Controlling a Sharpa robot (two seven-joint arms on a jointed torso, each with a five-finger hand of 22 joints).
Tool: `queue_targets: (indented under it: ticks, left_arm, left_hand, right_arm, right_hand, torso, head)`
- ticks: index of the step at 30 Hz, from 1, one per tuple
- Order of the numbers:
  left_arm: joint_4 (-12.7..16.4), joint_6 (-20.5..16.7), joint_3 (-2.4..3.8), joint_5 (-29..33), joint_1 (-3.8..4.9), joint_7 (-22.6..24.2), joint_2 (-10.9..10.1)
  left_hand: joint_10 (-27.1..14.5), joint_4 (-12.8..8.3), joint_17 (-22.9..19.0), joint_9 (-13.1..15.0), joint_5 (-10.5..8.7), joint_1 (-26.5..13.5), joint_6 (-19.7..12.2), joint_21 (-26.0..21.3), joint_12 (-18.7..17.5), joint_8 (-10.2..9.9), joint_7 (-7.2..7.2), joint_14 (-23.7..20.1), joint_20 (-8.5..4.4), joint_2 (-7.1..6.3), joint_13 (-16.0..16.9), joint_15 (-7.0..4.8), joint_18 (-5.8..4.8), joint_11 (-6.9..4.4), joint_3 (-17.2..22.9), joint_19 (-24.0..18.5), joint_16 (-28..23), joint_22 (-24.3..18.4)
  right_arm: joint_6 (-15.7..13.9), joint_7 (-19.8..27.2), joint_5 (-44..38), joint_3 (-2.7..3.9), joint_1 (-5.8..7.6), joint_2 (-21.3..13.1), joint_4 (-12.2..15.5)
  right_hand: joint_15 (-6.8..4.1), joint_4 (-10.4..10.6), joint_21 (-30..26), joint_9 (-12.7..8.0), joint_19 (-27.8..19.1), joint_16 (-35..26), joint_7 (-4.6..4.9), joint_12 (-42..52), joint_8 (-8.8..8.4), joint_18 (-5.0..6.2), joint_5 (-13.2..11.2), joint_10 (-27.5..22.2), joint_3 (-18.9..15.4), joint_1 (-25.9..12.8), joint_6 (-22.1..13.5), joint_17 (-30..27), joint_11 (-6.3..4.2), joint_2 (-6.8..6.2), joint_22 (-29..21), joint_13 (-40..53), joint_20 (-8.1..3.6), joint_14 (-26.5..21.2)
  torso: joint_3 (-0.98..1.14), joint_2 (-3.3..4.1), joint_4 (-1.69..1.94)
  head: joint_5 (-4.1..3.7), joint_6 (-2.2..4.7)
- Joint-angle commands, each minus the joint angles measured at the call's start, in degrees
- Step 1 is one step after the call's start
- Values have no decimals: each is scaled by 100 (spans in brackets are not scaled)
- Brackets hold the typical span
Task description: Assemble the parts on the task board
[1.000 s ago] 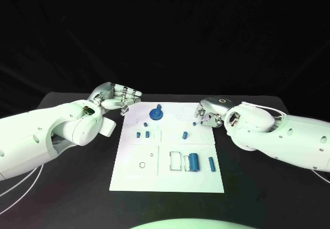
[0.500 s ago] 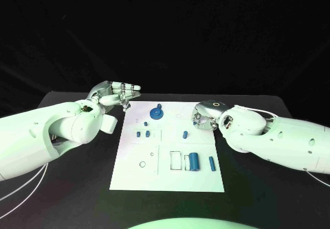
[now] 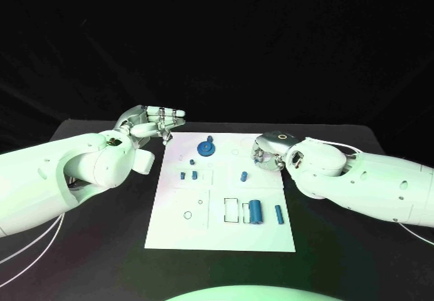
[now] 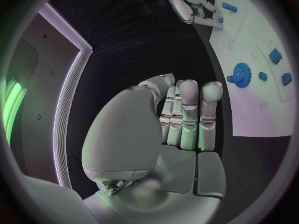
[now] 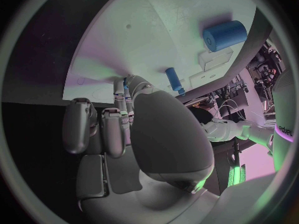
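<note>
From the head camera the white task board [image 3: 221, 191] sits mid-frame on the black bench [image 3: 90, 244], and the left hand [image 3: 152, 121] hangs off the board's upper left corner, above the bench. The left wrist view makes its state plain: fingers [image 4: 189, 112] straight, side by side, thumb alongside, holding nothing. The right hand [image 3: 268, 151] is down at the board's upper right edge, fingers tucked under the wrist. The head camera can't settle whether it grips anything; the right wrist view shows fingers [image 5: 116, 127] curled toward the board with the thumb across them, and a small blue peg [image 5: 174, 79] just beyond, but contact cannot be told. On the board, the blue gear [image 3: 206, 148] lies upper centre, small blue parts [image 3: 186, 176] below it, a large blue cylinder [image 3: 256, 212] and a slimmer blue rod [image 3: 278, 216] lower right. Behind the bench hangs a black backdrop [image 3: 235, 56].
</note>
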Motion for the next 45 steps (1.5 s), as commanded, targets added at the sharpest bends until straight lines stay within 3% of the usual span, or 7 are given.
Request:
queue_targets:
  ticks: [1,7,12,21,32,40,45]
  left_arm:
    - [25,37,3,64,9,78,3]
    - [20,30,3,64,9,55,2]
    - [19,23,3,64,9,39,3]
    - [7,8,3,64,9,4,5]
    - [-23,22,2,64,9,-25,15]
    - [-68,48,2,64,9,-44,30]
    - [-105,59,1,64,8,-55,43]
  left_hand:
    - [-50,-39,-14,-9,10,6,-6,-48,21,-29,29,-40,-14,71,8,-12,119,-2,12,-45,-25,-19]
    - [-65,-57,-41,-15,11,17,-15,-78,29,-30,37,-51,-12,75,11,-9,125,3,14,-59,-44,-43]
    - [-76,-70,-55,-19,12,24,-22,-89,33,-32,42,-57,-11,76,12,-7,127,8,16,-63,-53,-52]
    - [-105,-104,-96,-31,14,48,-41,-128,45,-36,55,-74,-7,89,15,-1,133,18,28,-78,-79,-83]
    - [-143,-124,-128,-45,13,49,-71,-167,52,-45,74,-91,-2,91,15,9,139,35,31,-95,-99,-113]
    - [-172,-132,-151,-55,12,39,-93,-194,56,-51,84,-103,4,91,15,18,142,46,29,-107,-112,-134]
    - [-180,-133,-159,-58,12,36,-99,-201,57,-53,87,-107,6,91,15,20,143,48,29,-111,-116,-140]
  right_arm:
    - [342,-48,-88,-18,-30,21,-36]
    - [472,-94,-98,-20,-42,39,-57]
    - [402,-120,-155,-22,-45,46,-53]
    - [-2,-69,-202,-23,-48,0,6]
    - [-462,6,-188,-17,-49,-96,112]
    - [-583,7,-109,14,-23,-268,345]
    - [-622,-16,-29,50,12,-487,724]
  right_hand:
    - [11,-20,38,4,44,27,5,-25,-25,-117,-50,50,78,-34,36,272,-17,-19,583,-22,5,339]
    - [-1,-72,98,18,72,44,-14,-38,-16,-129,-78,113,215,-57,96,292,-31,-26,629,-38,-1,345]
    - [-15,-133,132,33,87,52,-32,-52,-9,-135,-102,175,358,-94,153,294,-47,-12,660,-53,-13,346]
    - [-41,-279,229,65,132,53,-61,-79,4,-155,-198,274,658,-125,246,282,-75,51,735,-75,-37,345]
    - [-41,-388,275,84,151,50,-62,-130,-12,-165,-234,320,876,-266,280,262,-81,-13,780,-104,-41,342]
    - [-44,-418,286,93,155,48,-68,-143,-17,-168,-266,345,924,-349,295,253,-85,-60,794,-111,-42,341]
    - [-44,-425,292,96,158,48,-71,-146,-18,-169,-276,354,935,-374,302,252,-87,-73,799,-113,-42,340]
  torso:
    - [2,4,-1]
    - [0,-1,-3]
    - [3,-2,-4]
    - [3,-8,4]
    - [2,-7,-3]
    - [2,-12,-9]
    - [4,-10,-3]
  head:
    - [0,-12]
    - [-4,-28]
    - [-6,-35]
    - [-14,-29]
    - [-8,-3]
    - [-1,9]
    - [9,15]
